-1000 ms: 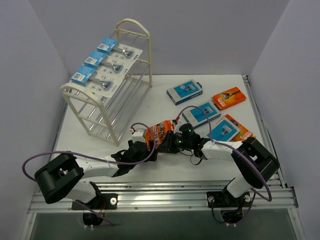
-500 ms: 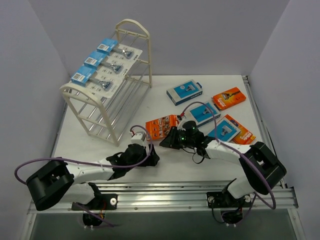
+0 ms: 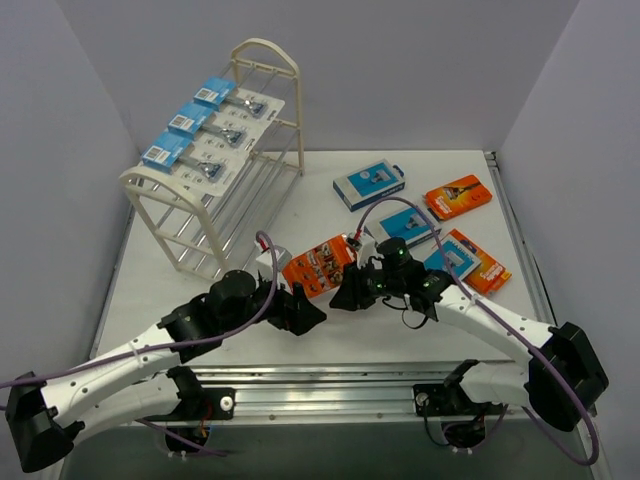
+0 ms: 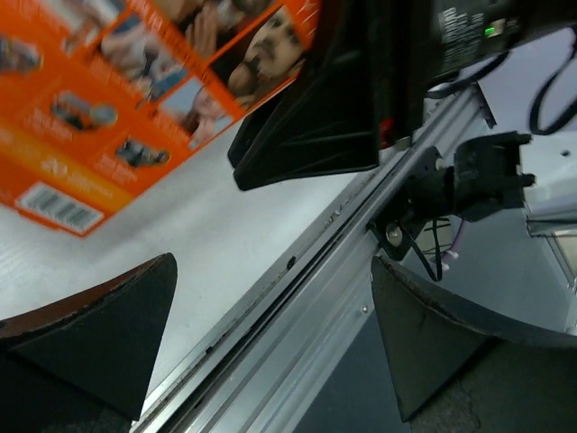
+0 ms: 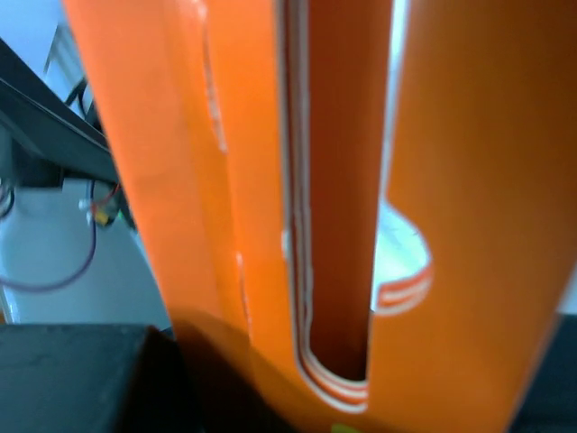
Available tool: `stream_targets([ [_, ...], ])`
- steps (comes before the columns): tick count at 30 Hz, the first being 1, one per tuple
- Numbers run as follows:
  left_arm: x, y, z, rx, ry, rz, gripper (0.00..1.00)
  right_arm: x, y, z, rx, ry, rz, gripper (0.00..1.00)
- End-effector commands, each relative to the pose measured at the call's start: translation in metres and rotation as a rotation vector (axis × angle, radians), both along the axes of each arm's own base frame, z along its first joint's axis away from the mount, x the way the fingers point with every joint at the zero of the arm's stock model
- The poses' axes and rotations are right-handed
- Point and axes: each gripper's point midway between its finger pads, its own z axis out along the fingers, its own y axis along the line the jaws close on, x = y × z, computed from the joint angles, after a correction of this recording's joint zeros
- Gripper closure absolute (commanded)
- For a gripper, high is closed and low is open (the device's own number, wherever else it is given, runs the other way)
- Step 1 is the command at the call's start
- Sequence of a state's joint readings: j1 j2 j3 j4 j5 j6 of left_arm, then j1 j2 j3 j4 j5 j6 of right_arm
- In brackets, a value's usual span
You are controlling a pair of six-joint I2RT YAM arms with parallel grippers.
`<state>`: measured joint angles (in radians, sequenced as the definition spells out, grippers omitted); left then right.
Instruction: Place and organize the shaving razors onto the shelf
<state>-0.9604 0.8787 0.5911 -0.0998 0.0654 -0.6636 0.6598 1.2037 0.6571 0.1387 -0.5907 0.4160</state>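
Your L pincer (image 3: 306, 312) has let go of the orange box (image 3: 318, 265) & backed off, jaws spread wide. R pincer (image 3: 347, 291) pinches the box's right end. Box is tilted near desk (image 3: 330, 215) front, between both arms, well apart from the shelf (image 3: 262, 60), which carries three blister cards (image 3: 215, 140) up top.

The white tabletop (image 3: 320, 215) carries the cream shelf (image 3: 265, 48) at its far left corner — three blister cards (image 3: 215, 128) lie in a row on its top tier. Toward the far right corner four packs lie flat: a blue-and-white box (image 3: 368, 187), an orange box (image 3: 458, 196), a second blue-and-white box (image 3: 415, 222) and, nearest the right edge, an orange-and-blue box (image 3: 468, 262).
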Motion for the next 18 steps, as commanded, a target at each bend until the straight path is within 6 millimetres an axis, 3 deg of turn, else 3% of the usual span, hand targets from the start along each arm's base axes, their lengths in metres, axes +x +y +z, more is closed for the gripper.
stream_targets([
  [1, -0.021, 0.013, 0.023, 0.089, -0.066, -0.14, 0.02, -0.013, 0.007, 0.027, 0.036, -0.069, 0.123, 1.0],
  [2, -0.018, 0.018, 0.046, 0.069, -0.107, -0.117, 0.02, -0.015, 0.008, 0.029, 0.038, -0.066, 0.13, 1.0],
  [4, -0.02, 0.035, 0.054, 0.116, -0.123, -0.09, 0.03, -0.024, 0.005, 0.027, 0.01, -0.038, 0.164, 1.0],
  [5, -0.017, 0.042, 0.064, 0.122, -0.143, -0.055, 0.03, -0.028, 0.006, 0.035, 0.017, -0.051, 0.181, 1.0],
  [6, -0.015, 0.051, 0.086, 0.102, -0.203, -0.03, 0.03, -0.031, 0.007, 0.04, 0.032, -0.055, 0.195, 1.0],
  [9, -0.017, 0.067, 0.108, 0.114, -0.28, -0.024, 0.06, -0.043, 0.004, 0.059, 0.041, -0.079, 0.243, 1.0],
  [11, -0.02, 0.068, 0.11, 0.144, -0.295, -0.058, 0.06, -0.052, 0.008, 0.077, 0.109, -0.101, 0.291, 1.0],
  [18, -0.035, 0.054, 0.104, 0.195, -0.337, -0.246, 0.06, -0.085, 0.018, 0.105, 0.27, -0.095, 0.444, 1.0],
])
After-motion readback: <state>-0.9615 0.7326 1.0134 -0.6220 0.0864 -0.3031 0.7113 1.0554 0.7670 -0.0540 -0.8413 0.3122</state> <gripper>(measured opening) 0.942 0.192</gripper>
